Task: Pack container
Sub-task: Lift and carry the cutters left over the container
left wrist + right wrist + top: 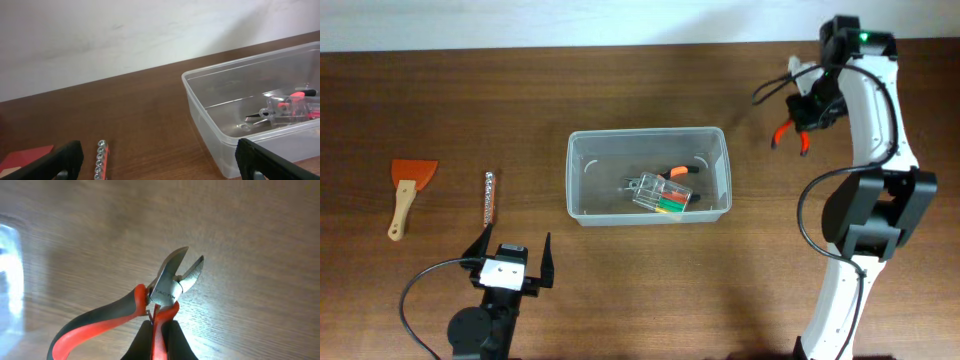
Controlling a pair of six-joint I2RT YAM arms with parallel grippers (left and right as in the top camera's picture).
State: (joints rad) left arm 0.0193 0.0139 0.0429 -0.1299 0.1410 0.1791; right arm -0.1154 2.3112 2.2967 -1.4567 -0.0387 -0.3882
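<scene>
One container (572,176), brown table (650,85), white wall (520,20)

Overhead: even, moderate brightness; soft faint shadow beside container (572,180). Left wrist: sharp, pale wall (125,35) bright, slight sheen on container rim. Right wrist: strong white glare on table (230,320) under cutters (167,287); wood grain soft, possibly motion blur.

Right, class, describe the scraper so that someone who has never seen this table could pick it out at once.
Start at the clear plastic rectangular tub in the middle of the brown wooden table, then look far left. There lies the scraper with an orange blade and pale wooden handle; its neighbour, a thin strip of silver sockets, has neither.
</scene>
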